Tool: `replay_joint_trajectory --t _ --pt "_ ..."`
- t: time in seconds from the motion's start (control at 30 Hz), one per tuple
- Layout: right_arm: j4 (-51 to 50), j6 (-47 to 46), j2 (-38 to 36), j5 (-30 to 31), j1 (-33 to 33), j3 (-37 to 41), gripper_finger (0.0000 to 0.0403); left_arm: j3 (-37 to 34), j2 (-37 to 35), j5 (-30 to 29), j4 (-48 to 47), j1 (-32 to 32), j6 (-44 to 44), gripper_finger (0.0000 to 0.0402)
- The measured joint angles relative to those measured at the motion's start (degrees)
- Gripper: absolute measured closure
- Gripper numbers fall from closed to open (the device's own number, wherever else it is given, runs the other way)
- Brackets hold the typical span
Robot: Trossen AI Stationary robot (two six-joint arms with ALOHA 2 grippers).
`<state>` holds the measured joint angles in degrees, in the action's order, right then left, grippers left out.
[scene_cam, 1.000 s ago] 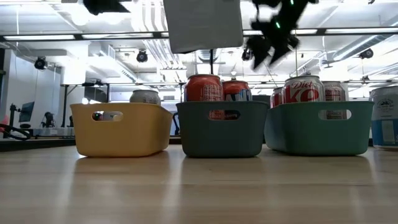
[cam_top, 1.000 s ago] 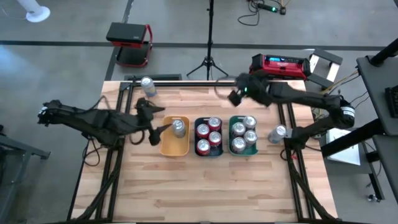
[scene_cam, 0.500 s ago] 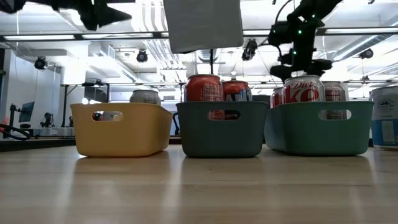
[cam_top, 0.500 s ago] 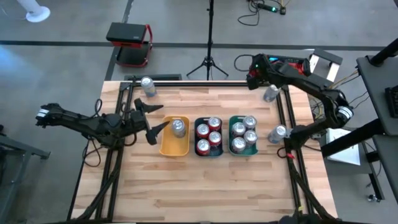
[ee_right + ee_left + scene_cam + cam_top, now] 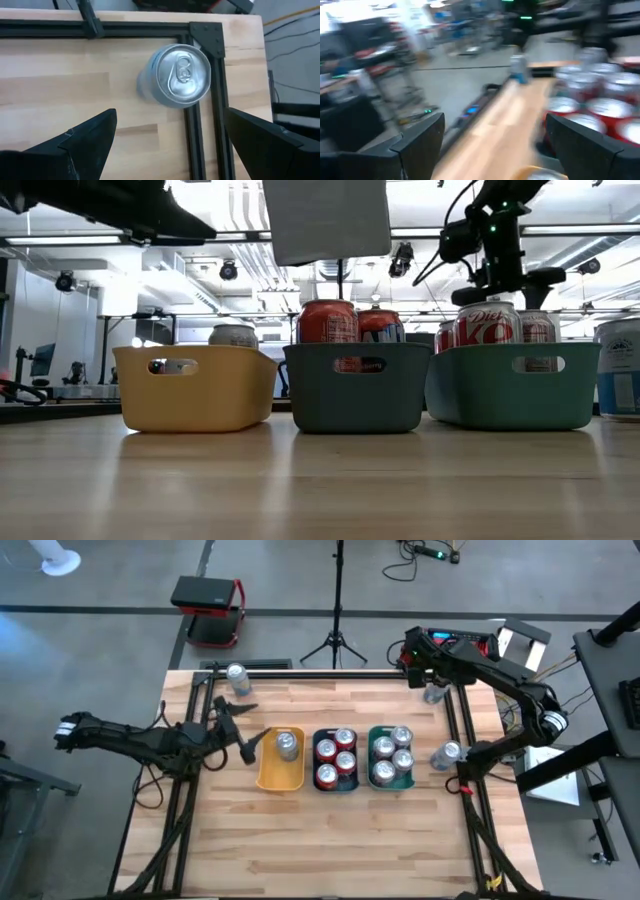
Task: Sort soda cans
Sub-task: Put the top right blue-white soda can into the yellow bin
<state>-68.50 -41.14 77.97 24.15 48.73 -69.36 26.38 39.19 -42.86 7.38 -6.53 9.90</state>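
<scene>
— Silver, that loose can [image 5: 175, 76] at the far right corner of the table [image 5: 340, 830], standing upright against the black frame rail [image 5: 202, 127]. The right gripper [image 5: 418, 668] hangs over it, fingers spread wide, holding nothing.

— And the rest?

— One can [image 5: 288, 746] in the yellow tray [image 5: 268, 776], red ones [image 5: 336, 756] in the middle tray [image 5: 355, 405], four silver ones [image 5: 392, 756] in the green tray [image 5: 412, 780]. Two more sit loose: one [image 5: 238, 678] at the far left corner, one [image 5: 446, 754] by the right rail.

— The left gripper [image 5: 238, 736]?

— Beside the yellow tray, jaws apart, empty.

— What worries you?

— That rail. I'd guess a finger coming down on it could miss the grip, or nudge the can over the edge.
</scene>
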Motion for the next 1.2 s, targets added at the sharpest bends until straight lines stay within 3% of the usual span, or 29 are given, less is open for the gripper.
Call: replay_joint_trajectory --t 0.07,0.2,0.33,0.5,0.67,0.93,1.2 --pt "0.15 -1.39 0.0 -0.01 -0.04 0.93 0.0039 0.66 -0.66 -2.16 0.03 1.27 0.71 0.0071" --pt "2.12 -4.31 0.0 -0.12 -0.09 3.84 0.0039 4.11 -1.32 0.0 0.15 5.36 2.42 0.0071" --pt "5.56 -6.97 -0.61 0.03 0.17 7.84 0.0039 7.09 -1.18 5.33 0.34 11.29 1.89 0.0071" --pt "11.62 -5.57 -3.42 5.33 -0.29 12.58 0.0039 6.48 1.22 13.98 0.47 17.05 1.35 0.0071" --pt "14.85 -10.17 -6.04 7.58 -0.06 18.5 0.0039 6.92 5.21 13.82 1.18 19.22 1.07 0.0071" --pt "34.72 -13.3 -5.91 10.85 -0.06 26.37 0.0039 6.78 11.27 13.86 1.08 19.15 -1.57 0.0071" --pt "36.7 -17.23 -0.72 17.74 0.0 26.56 0.0039 6.76 12.16 7.94 1.7 19.13 -1.35 0.0071"
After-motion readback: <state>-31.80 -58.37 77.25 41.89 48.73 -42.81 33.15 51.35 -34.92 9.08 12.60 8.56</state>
